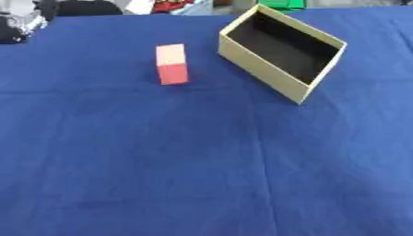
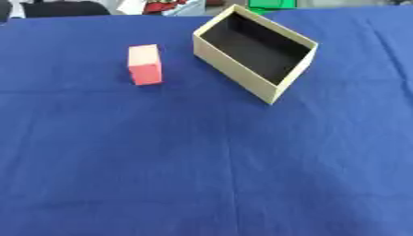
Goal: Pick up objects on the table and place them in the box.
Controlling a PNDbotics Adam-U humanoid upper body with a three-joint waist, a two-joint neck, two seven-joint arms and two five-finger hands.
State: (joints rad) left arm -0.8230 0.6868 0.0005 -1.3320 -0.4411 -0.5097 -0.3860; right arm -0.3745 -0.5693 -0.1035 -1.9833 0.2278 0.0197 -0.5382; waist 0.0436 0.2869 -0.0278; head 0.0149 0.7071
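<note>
- Only part of the robot's left hand shows, at the top left edge of the left eye view, so whether the hands are released, clenched or grasping anything cannot be told
- A red block point(image 1: 172, 64) stands on the blue tablecloth point(image 1: 202, 161) in the far half of the table, left of centre; its top face looks paler and pinker than its front face
- A cream-coloured box point(image 1: 262, 69) with a dark inside sits to the right of the block, near it but not touching, with bare cloth between them
- The box lies askew to the table edge: one corner points to the far edge, another to the near right; it is open at the top and nothing shows inside it
- The block is outside the box
- The cloth shows faint creases running across and down the near half of the table
- Beyond the far edge lie some blurred things, red, white, black and green, too unclear to name
</note>
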